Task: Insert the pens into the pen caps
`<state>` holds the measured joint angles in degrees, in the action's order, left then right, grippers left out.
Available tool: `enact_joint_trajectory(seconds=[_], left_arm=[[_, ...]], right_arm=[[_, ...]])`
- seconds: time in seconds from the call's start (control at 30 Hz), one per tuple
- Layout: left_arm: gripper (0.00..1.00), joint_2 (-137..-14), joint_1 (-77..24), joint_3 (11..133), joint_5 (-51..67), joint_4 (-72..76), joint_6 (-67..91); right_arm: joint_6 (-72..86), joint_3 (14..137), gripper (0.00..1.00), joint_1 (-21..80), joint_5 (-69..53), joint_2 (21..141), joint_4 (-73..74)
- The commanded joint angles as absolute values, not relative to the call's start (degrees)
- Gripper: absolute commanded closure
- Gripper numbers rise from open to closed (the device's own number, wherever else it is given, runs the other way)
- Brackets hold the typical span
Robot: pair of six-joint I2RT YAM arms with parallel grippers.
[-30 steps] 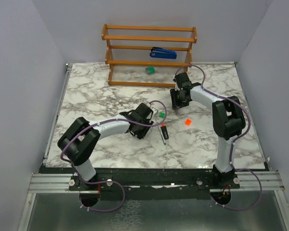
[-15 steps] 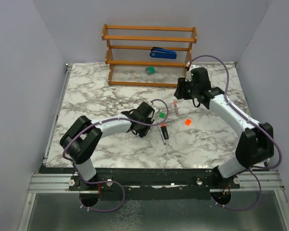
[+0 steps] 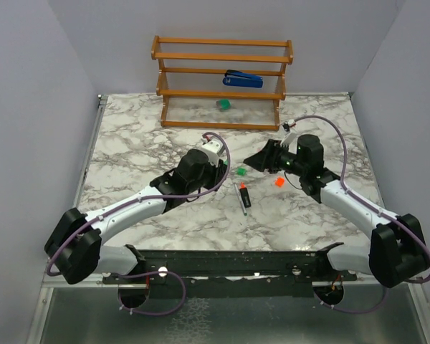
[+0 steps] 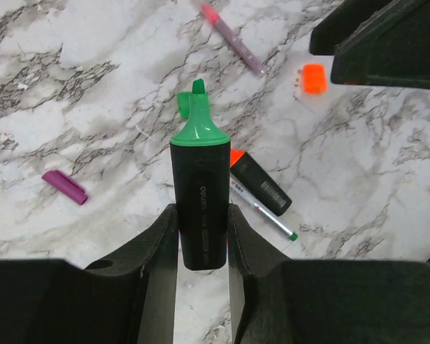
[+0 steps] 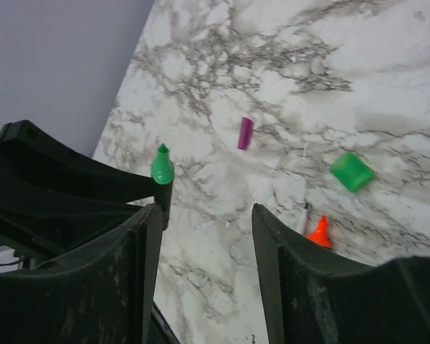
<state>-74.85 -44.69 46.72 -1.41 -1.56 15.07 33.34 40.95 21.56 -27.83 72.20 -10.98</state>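
Green-tipped marker (image 4: 199, 172), uncapped, is clamped by its black barrel between the two fingers of the left gripper (image 4: 201, 211) and held above the middle of the marble table (image 3: 129, 143), tip pointing away from the wrist. In the left wrist view the green cap (image 5: 352, 171) lies on the table just beyond that tip, partly hidden behind it.

Orange-tipped marker (image 4: 261, 188), also uncapped, lies flat on the table near the green cap. A thin grey pen (image 4: 261, 213) lies just beside it, roughly parallel. The orange cap (image 4: 314, 77) lies apart from both, nearer the right arm. The purple cap (image 4: 64, 187) lies alone to the left in the left wrist view, and the pink pen (image 4: 233, 39) lies on the table farther back.

Right gripper (image 5: 208, 211) faces the left gripper across the caps. Its jaws are spread and nothing sits between them.

At the far edge of the table stands a wooden rack (image 3: 222, 41) with a blue stapler (image 3: 242, 79) on a shelf and a green block (image 3: 223, 104) on the shelf below.
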Motion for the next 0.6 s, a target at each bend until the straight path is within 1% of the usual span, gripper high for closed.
enact_joint_trajectory(seconds=[0.0,0.27,0.57], left_arm=[[1.00,-72.59,-46.28,46.15,-4.01,3.39,17.58],[1.00,-70.15,-47.46,46.51,-5.26,3.02,18.02],[1.00,-66.33,-47.73,45.94,-5.71,1.75,18.54]], right_arm=[[37.05,42.31,0.42,24.36,-32.41,70.71,-19.61],[36.47,44.29,0.42,30.85,-29.58,72.77,-19.03],[36.15,44.01,0.42,32.52,-27.41,74.14,-20.39]])
